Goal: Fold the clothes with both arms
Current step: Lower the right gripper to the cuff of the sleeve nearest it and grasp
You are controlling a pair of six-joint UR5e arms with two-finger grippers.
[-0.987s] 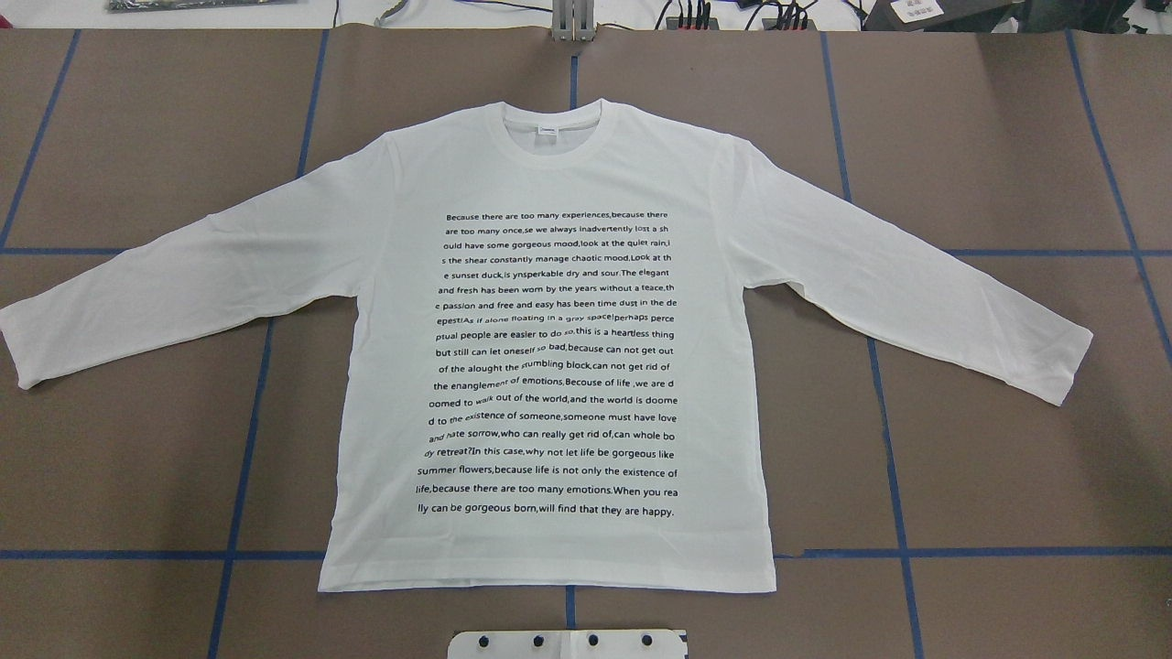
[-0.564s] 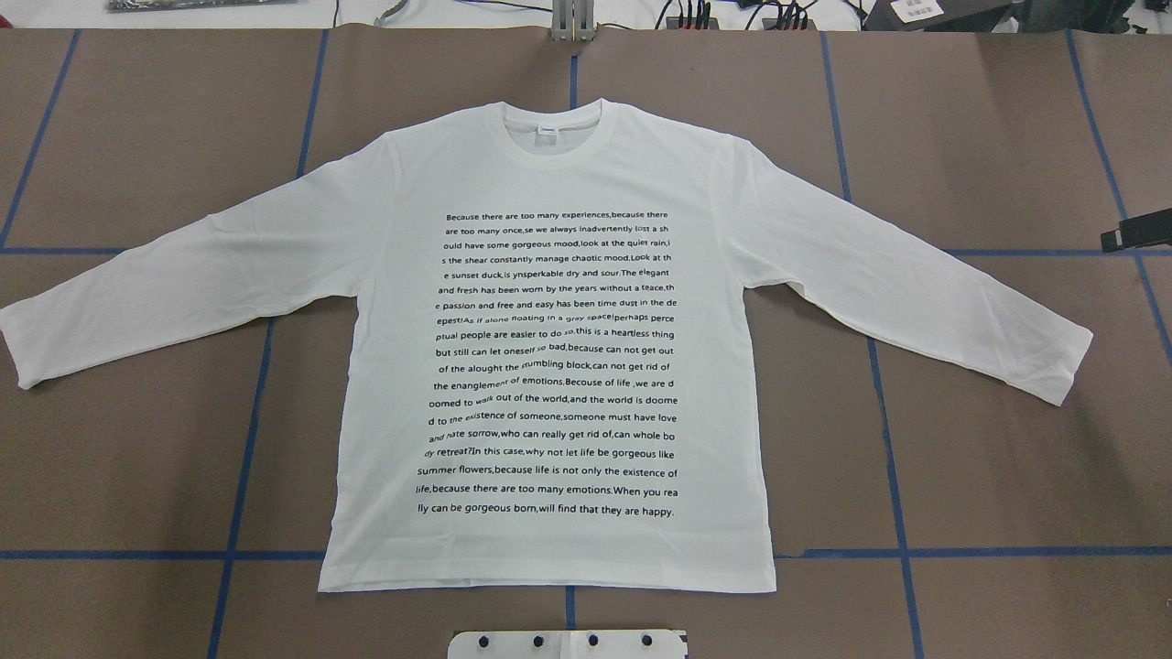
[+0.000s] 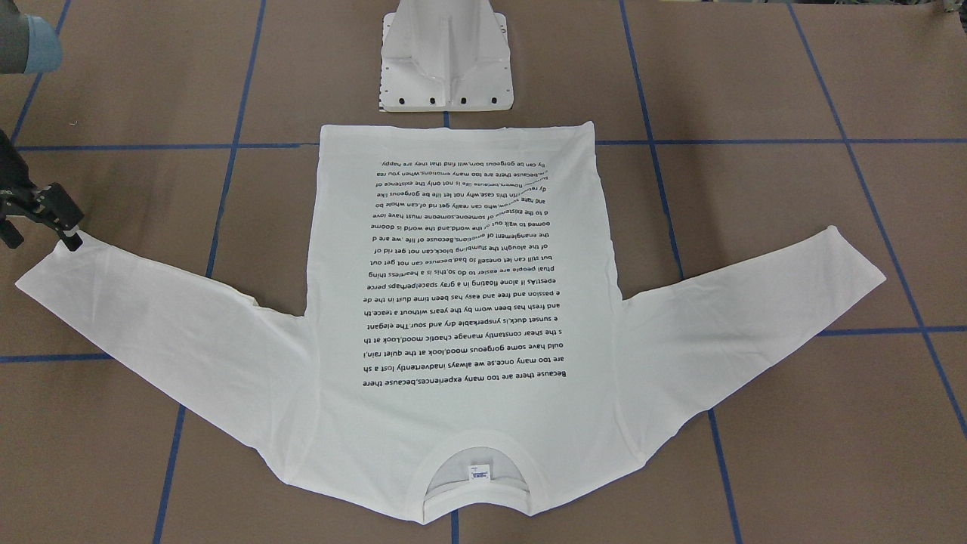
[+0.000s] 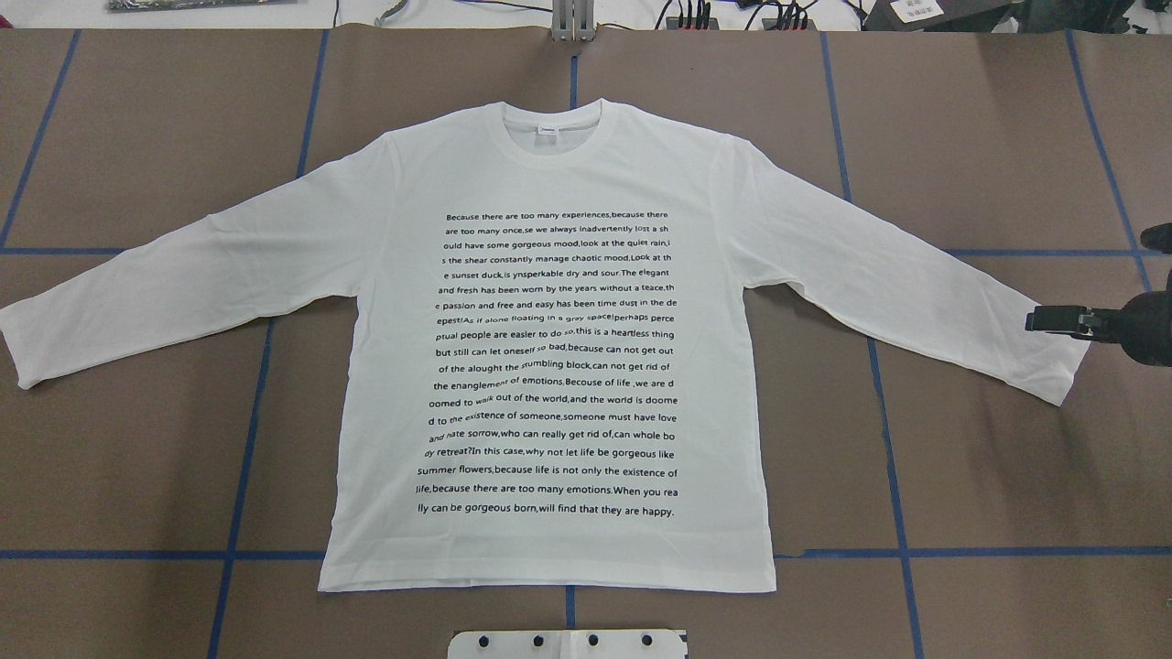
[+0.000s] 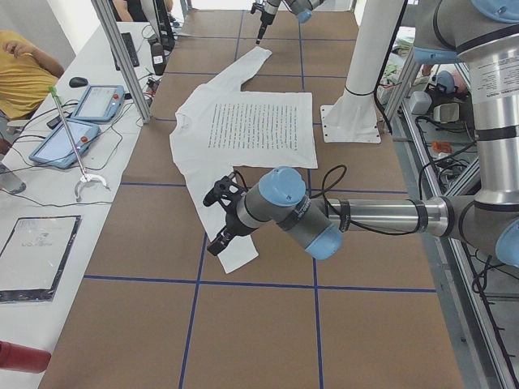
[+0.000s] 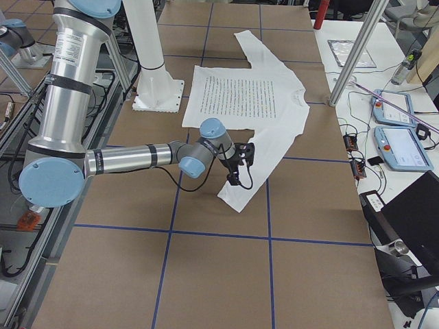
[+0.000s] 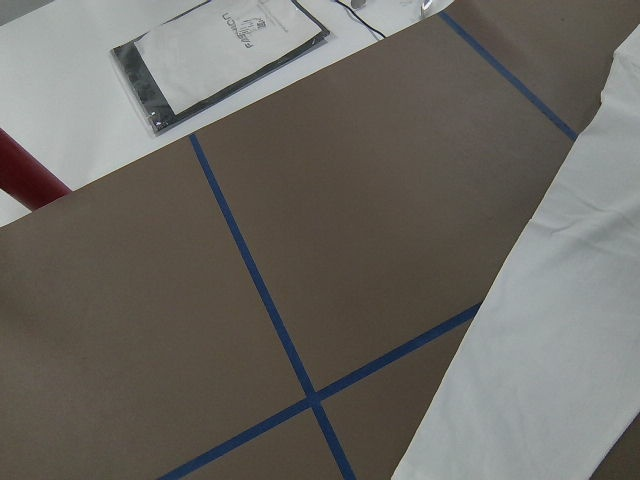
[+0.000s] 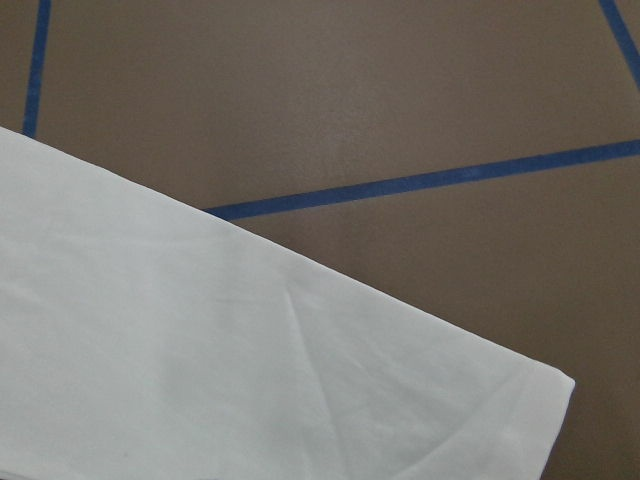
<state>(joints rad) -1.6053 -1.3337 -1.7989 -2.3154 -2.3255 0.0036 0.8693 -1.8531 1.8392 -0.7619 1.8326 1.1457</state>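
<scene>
**Exterior front-facing.** The white T-shirt (image 3: pixel 461 317) lies flat, print up, in the middle of the brown surface (image 3: pixel 755 83). Its collar is at 6 o'clock and its hem at 12 o'clock, just short of the white pedestal mount (image 3: pixel 446 68). The right arm (image 3: pixel 23 41) enters at 9 o'clock, with the right jaws over the sleeve cuff there. They are apart.

**Overhead exterior.** The collar is at 12 o'clock and the sleeves spread towards 9 and 3 o'clock. The right jaws reach over the 3 o'clock cuff. 0.6 s earlier only a black tip showed at the frame edge, higher up by the blue tape line (image 4: pixel 1007 253), and 1.0 s earlier no arm showed at all. The T-shirt has not shifted.

**Exterior left.** The near left arm (image 5: pixel 373 215) holds the left jaws above the near cuff. They are open.

**Exterior right.** The near right arm has its jaws over the near cuff.

**Left wrist-mounted.** Sleeve at 4 o'clock, beside crossing tape.

**Right wrist-mounted.** Sleeve fills 7 o'clock, cuff corner at 5 o'clock
</scene>
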